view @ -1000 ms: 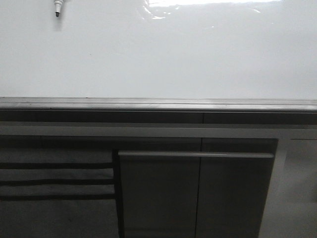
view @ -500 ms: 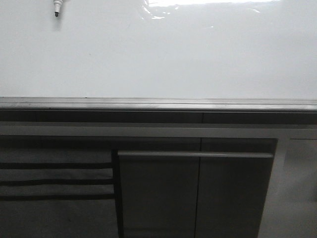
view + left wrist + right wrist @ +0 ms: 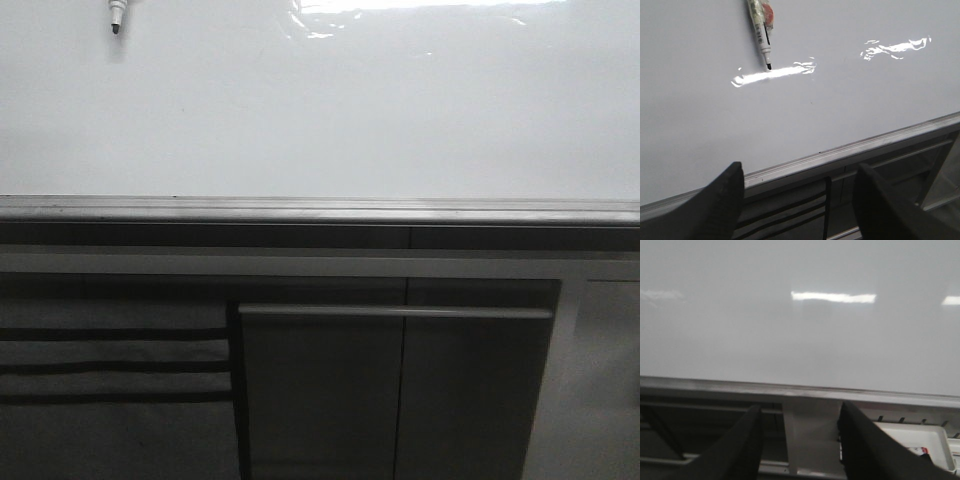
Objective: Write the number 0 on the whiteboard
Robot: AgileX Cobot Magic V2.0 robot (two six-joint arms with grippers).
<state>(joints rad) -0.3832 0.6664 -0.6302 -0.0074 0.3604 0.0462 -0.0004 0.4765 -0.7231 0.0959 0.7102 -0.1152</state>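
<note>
The whiteboard (image 3: pixel 330 120) is a large glossy white board with glare and a grey metal lower edge (image 3: pixel 320 210). It also fills the left wrist view (image 3: pixel 840 100) and the right wrist view (image 3: pixel 800 330). No drawn 0 shows on it. A white marker (image 3: pixel 116 15) with a black tip hangs on the board at the upper left, tip down; the left wrist view shows the marker (image 3: pixel 761 32) with a red patch behind it. My left gripper (image 3: pixel 799 172) is open and empty, near the board's lower edge. My right gripper (image 3: pixel 800 417) is open and empty, near the lower edge too.
Dark grey cabinet fronts (image 3: pixel 395 390) stand below the board, with dark slats (image 3: pixel 115 365) at the left. A white tray (image 3: pixel 920 445) shows under the board's edge in the right wrist view.
</note>
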